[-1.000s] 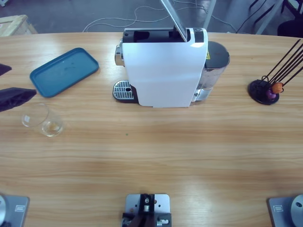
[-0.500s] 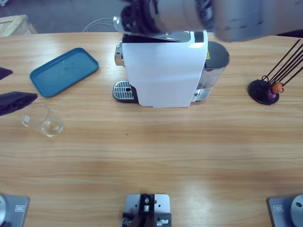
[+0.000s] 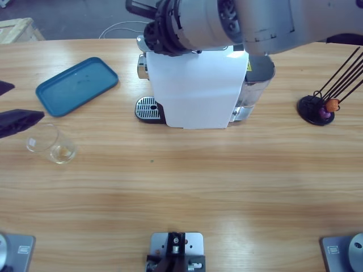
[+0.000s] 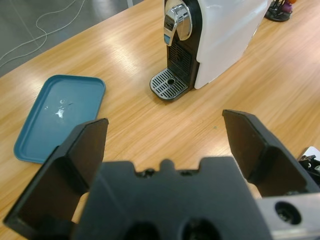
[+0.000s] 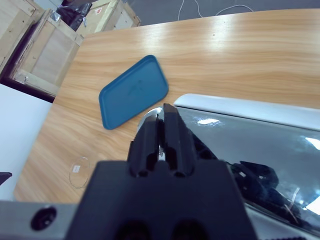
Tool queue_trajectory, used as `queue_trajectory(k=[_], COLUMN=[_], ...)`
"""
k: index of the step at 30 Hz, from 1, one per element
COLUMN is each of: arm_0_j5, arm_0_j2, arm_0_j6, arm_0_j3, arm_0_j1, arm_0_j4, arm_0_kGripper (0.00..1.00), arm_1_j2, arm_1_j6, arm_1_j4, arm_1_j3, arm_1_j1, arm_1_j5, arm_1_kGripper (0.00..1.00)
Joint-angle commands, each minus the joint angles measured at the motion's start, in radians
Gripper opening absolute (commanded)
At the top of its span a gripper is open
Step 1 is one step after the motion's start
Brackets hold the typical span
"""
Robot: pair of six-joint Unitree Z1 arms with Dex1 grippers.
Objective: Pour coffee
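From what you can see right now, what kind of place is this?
Probably a workshop or robotics lab, not a home kitchen. A white coffee machine stands on a long wooden table, cables trail over a grey floor, and wooden crates sit beside the table.

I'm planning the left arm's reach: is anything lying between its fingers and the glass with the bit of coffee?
Nothing visible. Only bare table lies between the open left gripper and the glass holding the coffee. The blue tray sits off to the side, clear of that path.
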State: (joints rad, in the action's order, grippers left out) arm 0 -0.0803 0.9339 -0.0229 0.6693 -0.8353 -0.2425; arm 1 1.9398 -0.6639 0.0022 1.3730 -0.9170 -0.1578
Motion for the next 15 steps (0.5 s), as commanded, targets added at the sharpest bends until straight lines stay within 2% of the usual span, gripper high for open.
queue_trajectory(k=[1,4,8,12,15], arm_0_j5=[-0.051,-0.135,-0.207,-0.301,-0.362], arm_0_j2=[-0.019,-0.013,0.056,0.123,0.147], arm_0_j6=[-0.054,-0.152,-0.389,-0.558,-0.608], arm_0_j3=[-0.042,-0.061,-0.049,-0.048,-0.062], arm_0_j1=[-0.007,0.007,0.04,-0.008,-0.053], arm_0_j4=[-0.013,-0.02,-0.105,-0.188,-0.19], arm_0_kGripper=[0.991,0.991,0.988,0.981,0.972], arm_1_j2=[-0.054,-0.257,-0.466,-0.62,-0.677], arm_1_j6=[0.265,0.353,0.392,0.369,0.336], arm_1_j4=[0.095,0.14,0.324,0.407,0.445], arm_1_j3=[-0.06,-0.046,-0.138,-0.274,-0.32], arm_1_j1=[-0.027,-0.036,-0.051,-0.092,-0.103], arm_1_j5=[0.026,0.026,-0.021,-0.065,-0.086], arm_1_kGripper=[1.0,1.0,1.0,1.0,1.0])
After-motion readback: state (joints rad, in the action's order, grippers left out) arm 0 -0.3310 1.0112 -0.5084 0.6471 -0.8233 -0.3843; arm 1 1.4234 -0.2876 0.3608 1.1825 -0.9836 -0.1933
